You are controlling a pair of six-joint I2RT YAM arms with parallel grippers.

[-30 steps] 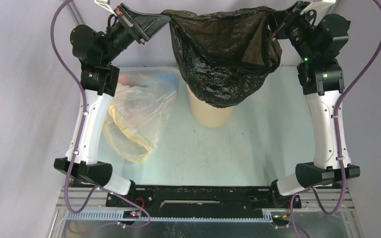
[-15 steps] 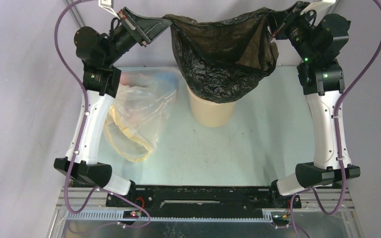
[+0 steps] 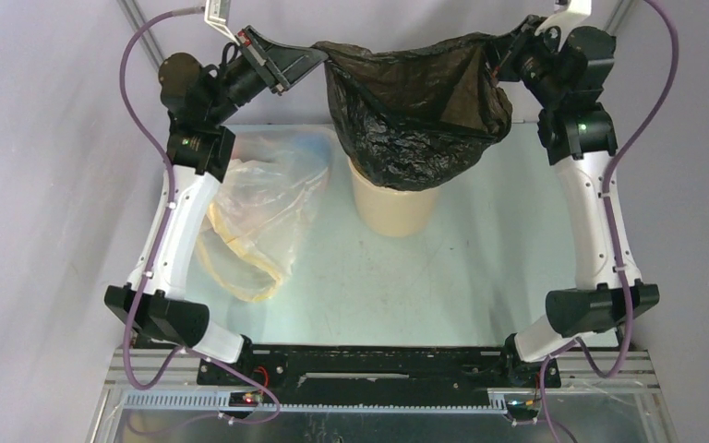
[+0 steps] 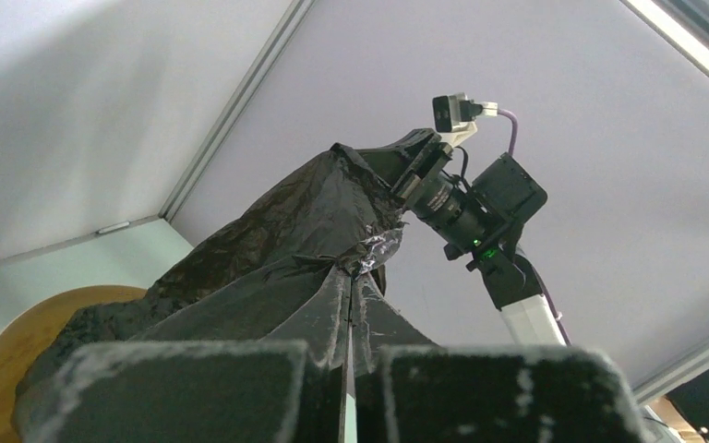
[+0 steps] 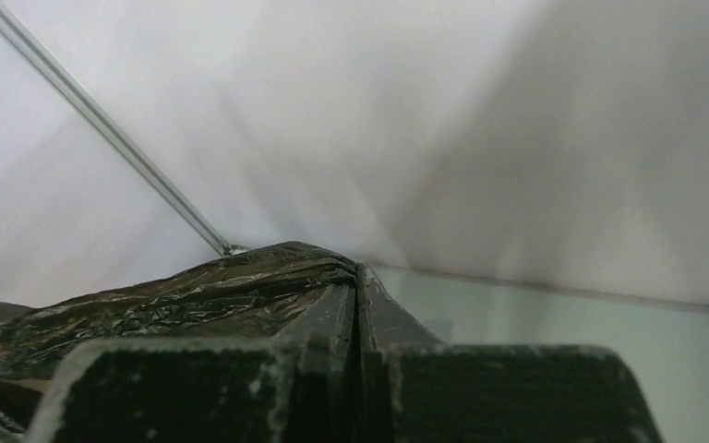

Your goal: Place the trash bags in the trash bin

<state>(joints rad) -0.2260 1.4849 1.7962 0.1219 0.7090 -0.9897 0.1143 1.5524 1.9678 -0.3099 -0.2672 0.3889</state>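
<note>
A glossy black trash bag (image 3: 415,106) hangs stretched open between my two grippers, high above the table. Its bottom sags onto the rim of the tan trash bin (image 3: 390,208), which stands upright under it. My left gripper (image 3: 318,55) is shut on the bag's left edge. My right gripper (image 3: 501,48) is shut on its right edge. In the left wrist view the bag (image 4: 268,249) runs from my shut jaws toward the right arm, with the bin (image 4: 9,351) at lower left. In the right wrist view the bag (image 5: 194,291) bunches at my shut fingertips (image 5: 358,277).
A translucent clear bag (image 3: 254,208) with yellow, red and blue tints lies on the pale green table (image 3: 406,277) left of the bin, beside the left arm. Grey walls close in behind and at both sides.
Both arms have shifted a little inward and down with the bag held between them. The bag hangs slightly lower over the bin than a second ago.
</note>
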